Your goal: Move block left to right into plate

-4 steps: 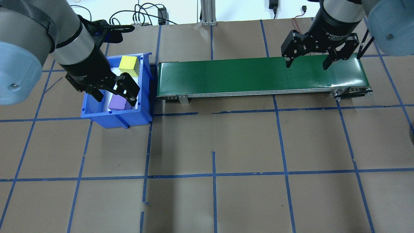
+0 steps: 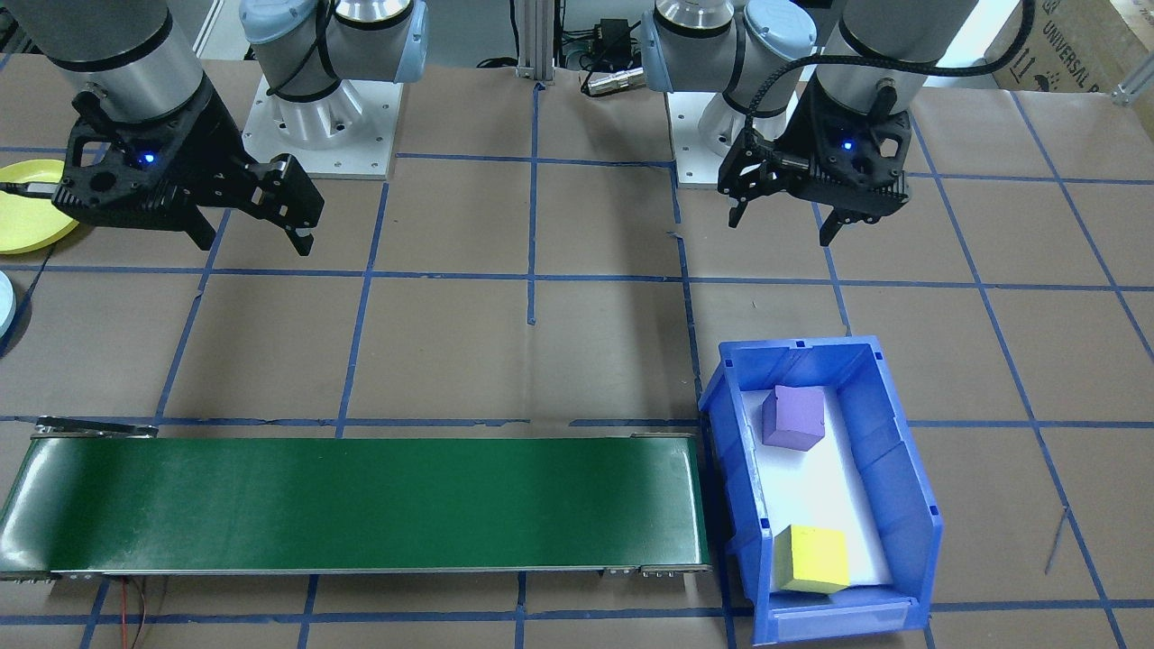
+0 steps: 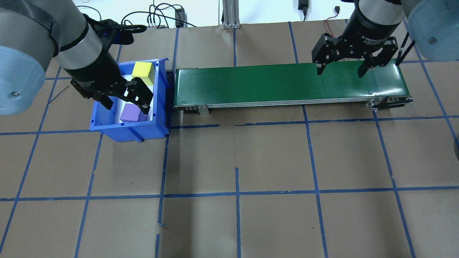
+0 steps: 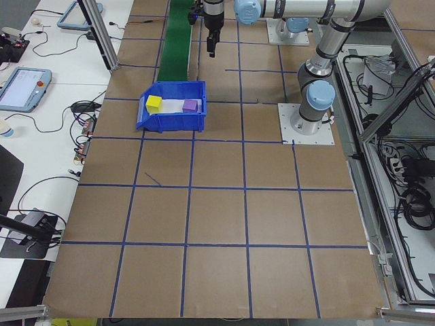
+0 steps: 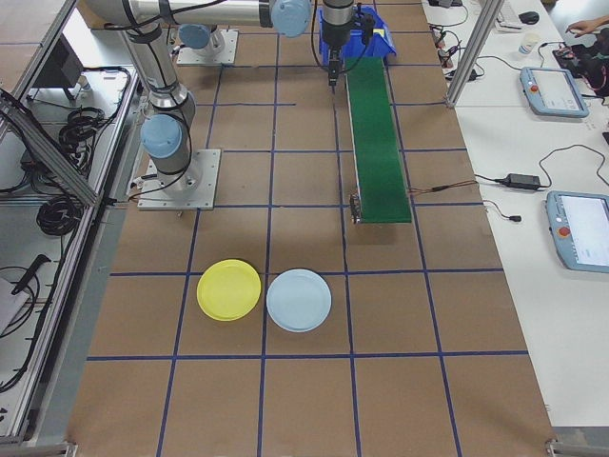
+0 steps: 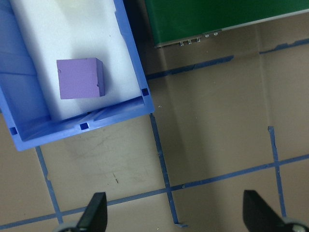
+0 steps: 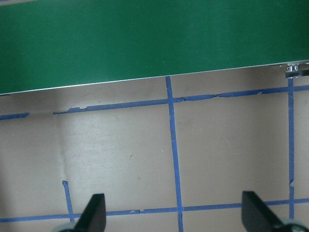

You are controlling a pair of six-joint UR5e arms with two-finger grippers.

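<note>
A: Item one, progress, nearest the robot first?
B: Yellow plate [image 5: 228, 289] — lies bare on the table at the robot's right end, a pale blue plate [image 5: 299, 300] just beside it; no block in either. Nothing delivered, by my reading.
A: Grippers?
B: Left gripper [image 3: 124, 100] — fingers spread, holding nothing, hanging above the near end of the blue bin [image 3: 158, 118]. Right gripper [image 3: 339, 69] — also spread and empty, above the right end of the green conveyor [image 3: 251, 86].
A: Blocks?
B: Purple block [image 3: 130, 113] and, farther back, yellow block [image 3: 141, 69] — both on the bin's white liner, neither touched. Conveyor carries nothing. Left to do: the grasp, the transfer rightward, the drop into the plate — all of it.
A: Change against the earlier overhead frame?
B: Left gripper sits slightly higher and farther left, uncovering more of the purple block. Right gripper barely shifts; blocks unmoved
</note>
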